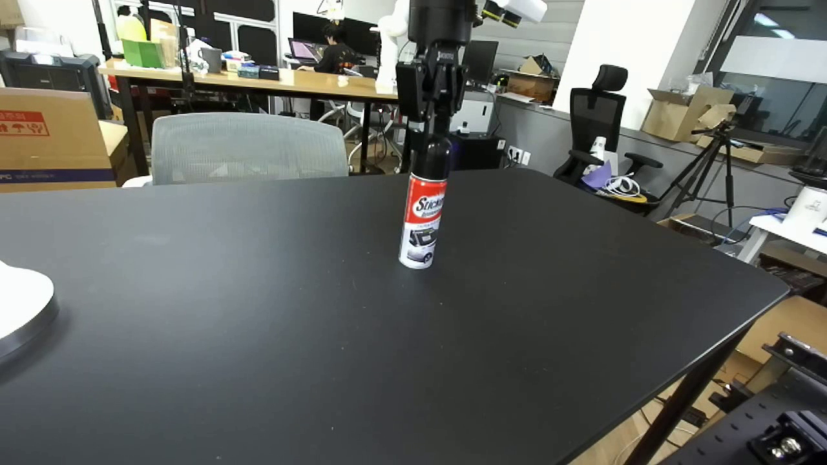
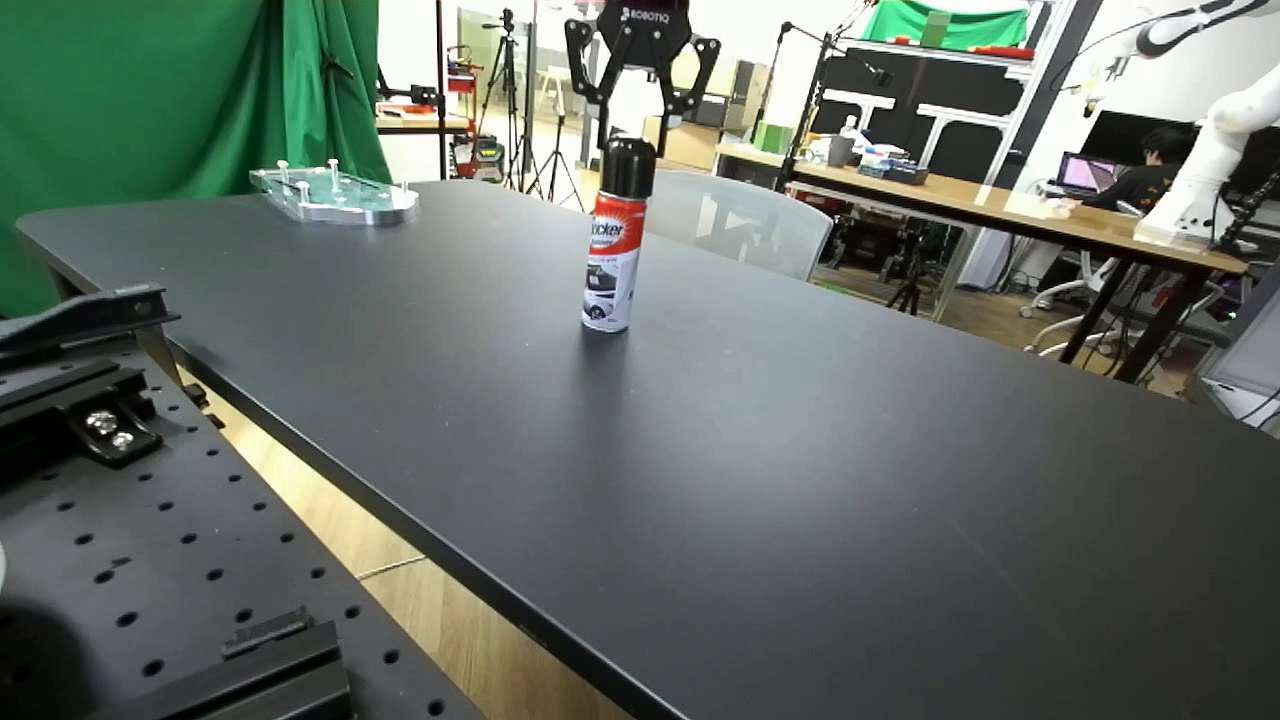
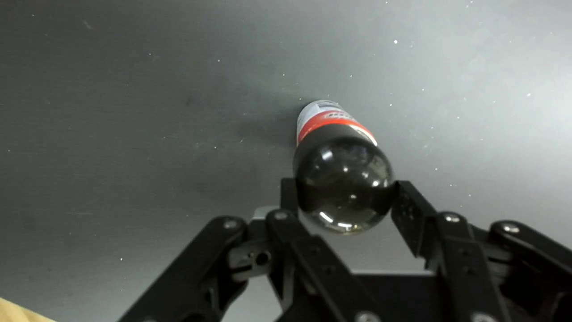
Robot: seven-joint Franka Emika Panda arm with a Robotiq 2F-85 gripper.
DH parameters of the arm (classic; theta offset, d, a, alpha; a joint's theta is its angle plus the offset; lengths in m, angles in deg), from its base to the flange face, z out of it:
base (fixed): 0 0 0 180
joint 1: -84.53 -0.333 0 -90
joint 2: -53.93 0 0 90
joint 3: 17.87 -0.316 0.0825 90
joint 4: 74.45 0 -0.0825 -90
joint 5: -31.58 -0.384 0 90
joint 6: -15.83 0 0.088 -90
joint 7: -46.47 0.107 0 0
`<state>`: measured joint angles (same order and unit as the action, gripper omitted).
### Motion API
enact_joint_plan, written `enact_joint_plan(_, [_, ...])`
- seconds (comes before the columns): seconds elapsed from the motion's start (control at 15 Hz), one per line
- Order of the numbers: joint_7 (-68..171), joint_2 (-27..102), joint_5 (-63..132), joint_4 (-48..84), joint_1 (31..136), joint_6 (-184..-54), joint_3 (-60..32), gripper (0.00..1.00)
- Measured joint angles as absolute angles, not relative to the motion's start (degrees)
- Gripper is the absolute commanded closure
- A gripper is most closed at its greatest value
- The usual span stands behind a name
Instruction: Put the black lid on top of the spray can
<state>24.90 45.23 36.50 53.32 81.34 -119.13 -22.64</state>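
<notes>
Our gripper [image 3: 343, 193] pinches the black lid [image 2: 628, 172] at both sides; the lid looks seated on the spray can [image 1: 423, 216], which stands on the table [image 1: 258, 336]. We judge the lid light, stiff and slick, best held on its straight sides, below the rounded top. In both exterior views the table's edge runs behind the can, a chair [image 1: 252, 147] beyond, so we would pull away straight up.
</notes>
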Motion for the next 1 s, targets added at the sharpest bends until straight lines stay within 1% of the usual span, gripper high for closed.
enact_joint_plan(1.0, [24.5, 45.3, 34.4, 53.3, 81.3, -118.6, -22.7, 0.69])
